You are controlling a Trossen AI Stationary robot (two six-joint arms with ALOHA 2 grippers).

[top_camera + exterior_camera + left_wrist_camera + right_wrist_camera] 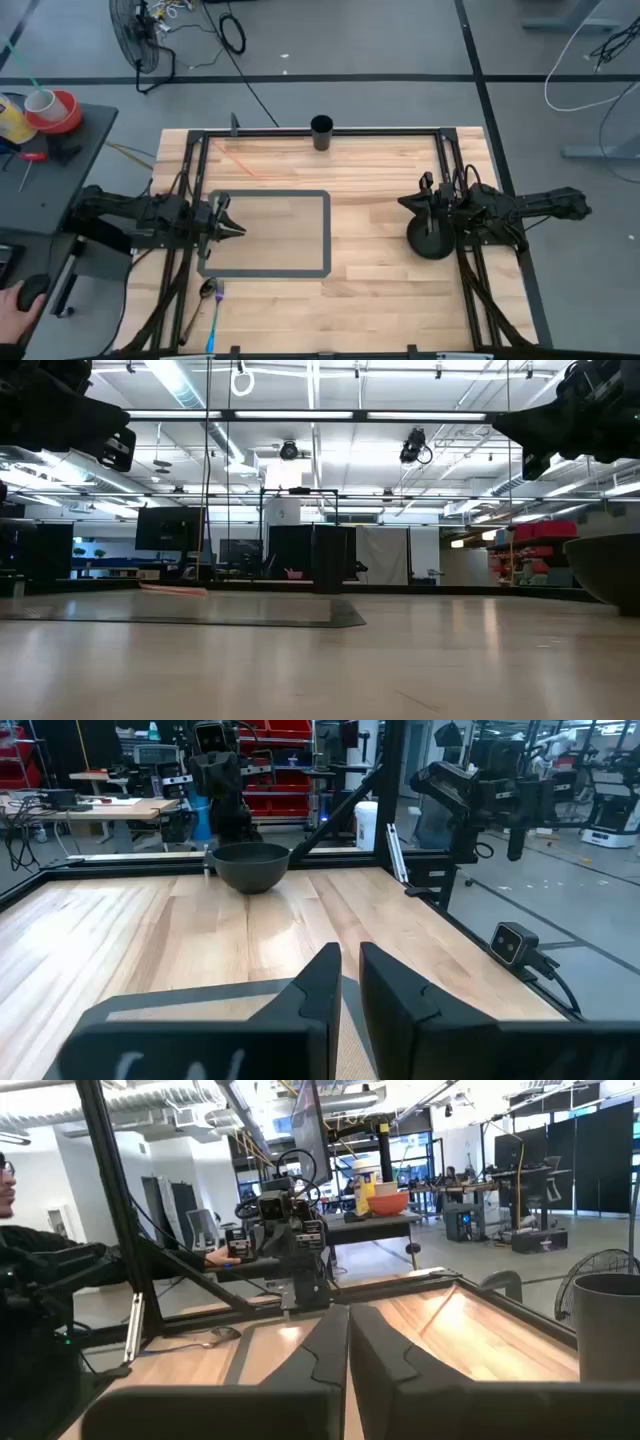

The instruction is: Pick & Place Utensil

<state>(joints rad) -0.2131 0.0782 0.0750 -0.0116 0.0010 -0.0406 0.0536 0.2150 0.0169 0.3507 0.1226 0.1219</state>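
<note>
A spoon (209, 292) with a metal bowl and a dark handle lies flat on the table near its near-left corner, just outside a grey tape rectangle (327, 232). It also shows faintly in the right wrist view as the spoon (212, 1342). My left gripper (236, 229) hovers over the rectangle's left edge, fingers together, farther from the near edge than the spoon. My right gripper (404, 203) hovers at the table's right, shut, next to a dark bowl (430, 243). In the wrist views both my left gripper (348, 978) and my right gripper (349, 1332) hold nothing.
The dark bowl (251, 866) stands on the table under the right arm. A black cup (321, 132) stands at the middle of the far edge, also seen as the cup (608, 1326). A black frame (446, 160) runs around the table. A person's hand (18, 300) rests off the table at left.
</note>
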